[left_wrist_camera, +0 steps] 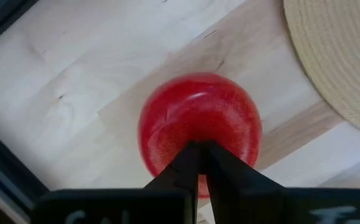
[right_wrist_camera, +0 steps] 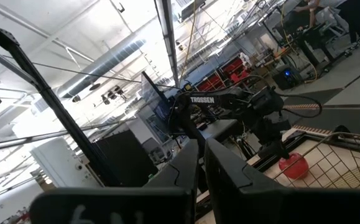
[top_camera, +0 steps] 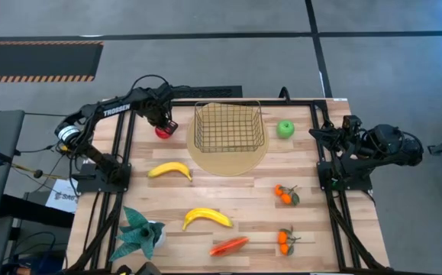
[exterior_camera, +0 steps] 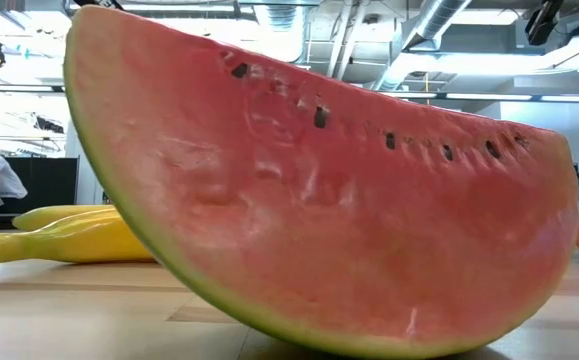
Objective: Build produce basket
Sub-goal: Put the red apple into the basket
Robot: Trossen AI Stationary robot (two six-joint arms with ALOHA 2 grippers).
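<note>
Over red apple (left_wrist_camera: 198,127), left gripper (left_wrist_camera: 201,149) pinched.

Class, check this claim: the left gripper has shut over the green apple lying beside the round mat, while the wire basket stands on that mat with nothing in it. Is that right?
One detail is wrong: the fruit under the left gripper is the red apple, not the green one. The left wrist view shows this. The green apple lies on the other side of the mat, untouched. The rest holds: the basket stands empty on that mat.

The wooden bench (top_camera: 228,195) carries a round mat (top_camera: 228,162), two bananas (top_camera: 169,170), a watermelon slice and tangerine clusters (top_camera: 285,194). A green apple (top_camera: 285,128) and a red apple (top_camera: 162,132) sit near its far edge, a teal plant (top_camera: 139,233) at its near left corner.
</note>
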